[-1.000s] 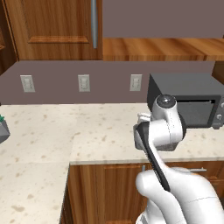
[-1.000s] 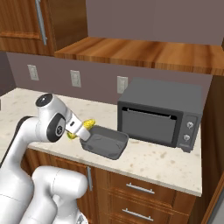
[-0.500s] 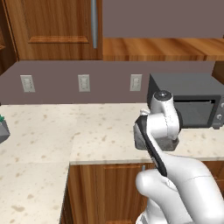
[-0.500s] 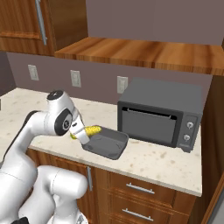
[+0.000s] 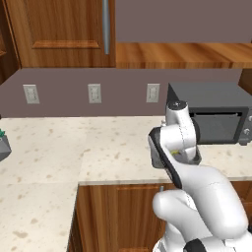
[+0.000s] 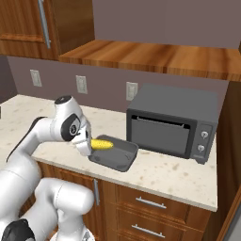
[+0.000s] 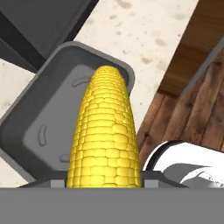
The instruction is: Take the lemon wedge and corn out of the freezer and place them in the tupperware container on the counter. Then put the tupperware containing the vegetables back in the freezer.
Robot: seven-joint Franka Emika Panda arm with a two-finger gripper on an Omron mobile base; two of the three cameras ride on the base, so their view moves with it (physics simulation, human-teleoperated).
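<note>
A dark-grey toaster oven (image 6: 173, 123) stood just beyond the end effector, to its right in the right base view, with a glass door and two round knobs (image 6: 203, 140) on its right-hand panel. In the hand view a corner of that oven (image 7: 39, 26) lay ahead and to the upper left. Three pale wall outlets (image 5: 93, 93) sat on the purple-grey backsplash behind and mostly to the left of the end effector. Above it ran a wooden shelf (image 6: 155, 56), and higher to the left hung a wooden cabinet door (image 5: 61, 32) with a long grey handle (image 5: 105, 25). Below were brown drawers with small metal pulls (image 6: 150, 203).
</note>
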